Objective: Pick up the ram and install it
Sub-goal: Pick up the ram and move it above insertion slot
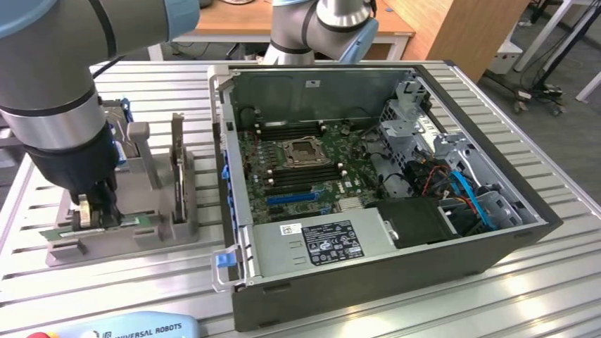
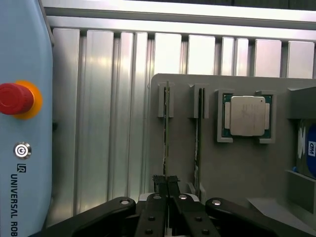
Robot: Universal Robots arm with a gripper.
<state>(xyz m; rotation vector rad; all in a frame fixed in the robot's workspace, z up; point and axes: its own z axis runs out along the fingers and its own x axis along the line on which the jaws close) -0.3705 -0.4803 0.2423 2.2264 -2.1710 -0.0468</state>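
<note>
Here, a second green stick (image 2: 199,128) and a square silver processor (image 2: 245,116) sit beside your black gripper (image 2: 166,180), clenched on the thin green ram stick (image 2: 166,123), edge-up in the grey holder (image 2: 237,170), lying left-to-right across the exterior view.

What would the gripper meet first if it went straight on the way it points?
The ram: the gripper is shut on its edge. Past that, probably the grey holder it sits in.

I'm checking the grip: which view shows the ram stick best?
The wrist view: the ram stick runs edge-on along its slot, with the fingers shut on it. The exterior view shows its green ends either side of the fingers, its middle covered.
</note>
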